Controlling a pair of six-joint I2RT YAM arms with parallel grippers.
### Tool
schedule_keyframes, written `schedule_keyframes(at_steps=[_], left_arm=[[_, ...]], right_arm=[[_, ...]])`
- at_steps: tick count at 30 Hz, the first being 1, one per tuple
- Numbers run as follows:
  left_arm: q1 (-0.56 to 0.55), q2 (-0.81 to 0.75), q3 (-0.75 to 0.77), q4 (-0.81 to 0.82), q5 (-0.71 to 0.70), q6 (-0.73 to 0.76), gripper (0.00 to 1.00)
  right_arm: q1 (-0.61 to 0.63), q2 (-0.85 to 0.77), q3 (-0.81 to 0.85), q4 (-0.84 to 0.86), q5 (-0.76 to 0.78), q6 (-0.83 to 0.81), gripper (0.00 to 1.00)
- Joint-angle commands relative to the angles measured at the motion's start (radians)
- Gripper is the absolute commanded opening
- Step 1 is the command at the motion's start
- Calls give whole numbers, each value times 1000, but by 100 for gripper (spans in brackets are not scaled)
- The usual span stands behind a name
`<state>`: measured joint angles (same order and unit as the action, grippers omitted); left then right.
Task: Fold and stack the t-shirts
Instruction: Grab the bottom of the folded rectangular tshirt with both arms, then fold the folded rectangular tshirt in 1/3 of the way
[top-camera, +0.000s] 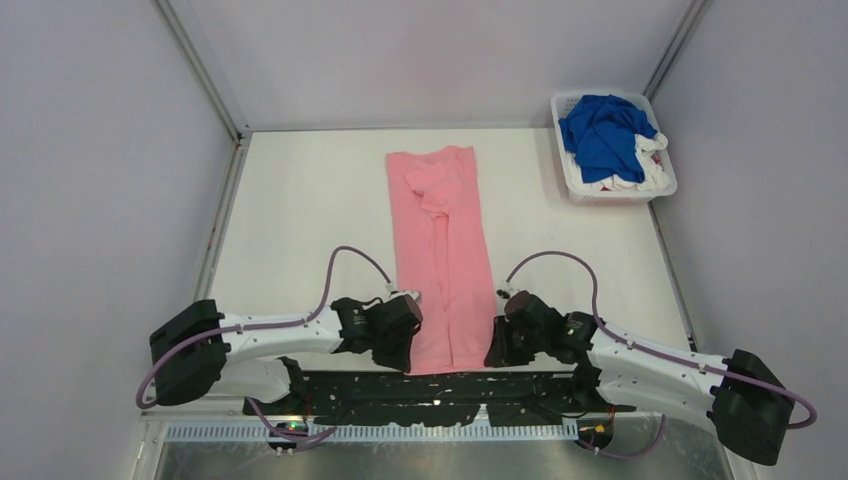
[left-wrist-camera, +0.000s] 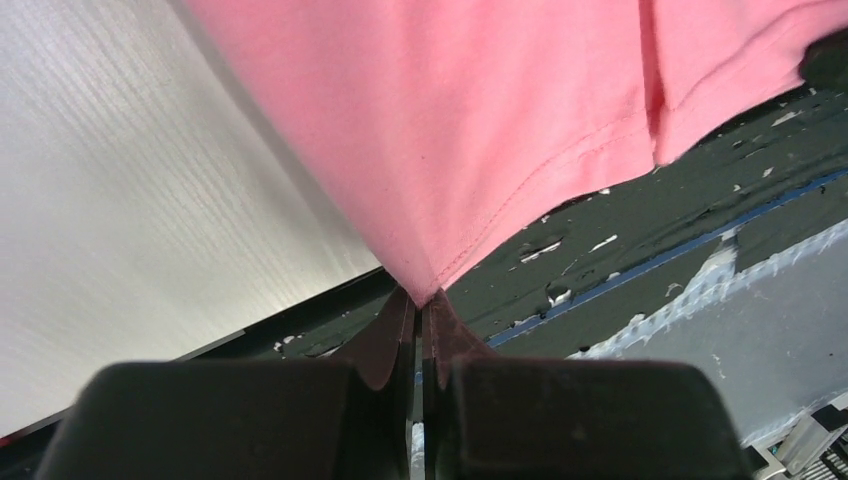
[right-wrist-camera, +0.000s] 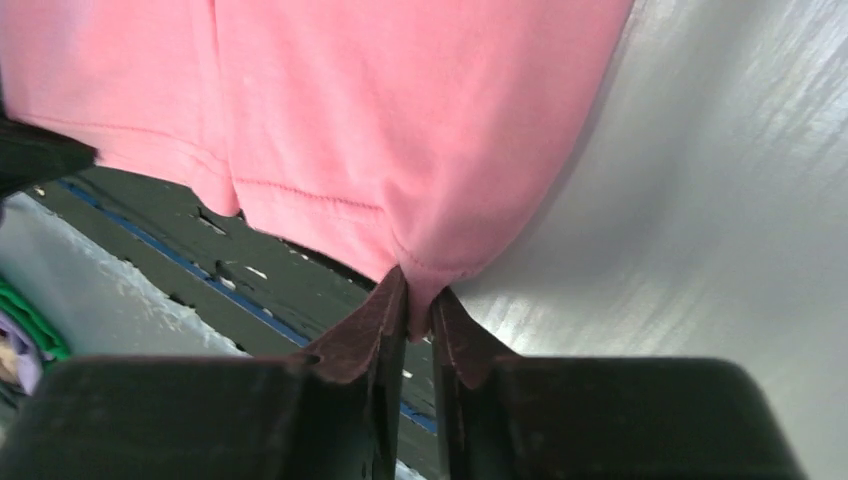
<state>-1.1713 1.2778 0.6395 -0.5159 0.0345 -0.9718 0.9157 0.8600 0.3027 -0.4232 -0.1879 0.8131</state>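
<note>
You are at the crosswise fold of the pink t-shirt (top-camera: 440, 250), which lies as a long narrow strip on the middle of the table (top-camera: 300, 200). The left gripper (left-wrist-camera: 420, 300) is clamped on its near left hem corner, and the right gripper (right-wrist-camera: 420, 300) pinches the near right corner. Next, I think, you must lift both corners evenly toward the collar end.

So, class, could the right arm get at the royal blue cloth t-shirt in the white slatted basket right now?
Probably not yet: the right fingers pinch a corner of the long pink cloth t-shirt. Once released, bare table leads to the white slatted basket.
</note>
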Motion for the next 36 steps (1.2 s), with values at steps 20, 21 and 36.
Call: schedule_keyframes(at_steps=[20, 21, 36], left_arm=[[55, -222, -57, 24, 31, 40, 0], [73, -213, -42, 26, 32, 57, 0], [442, 7, 220, 99, 108, 222, 0]], right_arm=[[201, -27, 106, 50, 108, 57, 5], [192, -24, 116, 38, 131, 47, 5], [-181, 243, 390, 176, 119, -220, 5]])
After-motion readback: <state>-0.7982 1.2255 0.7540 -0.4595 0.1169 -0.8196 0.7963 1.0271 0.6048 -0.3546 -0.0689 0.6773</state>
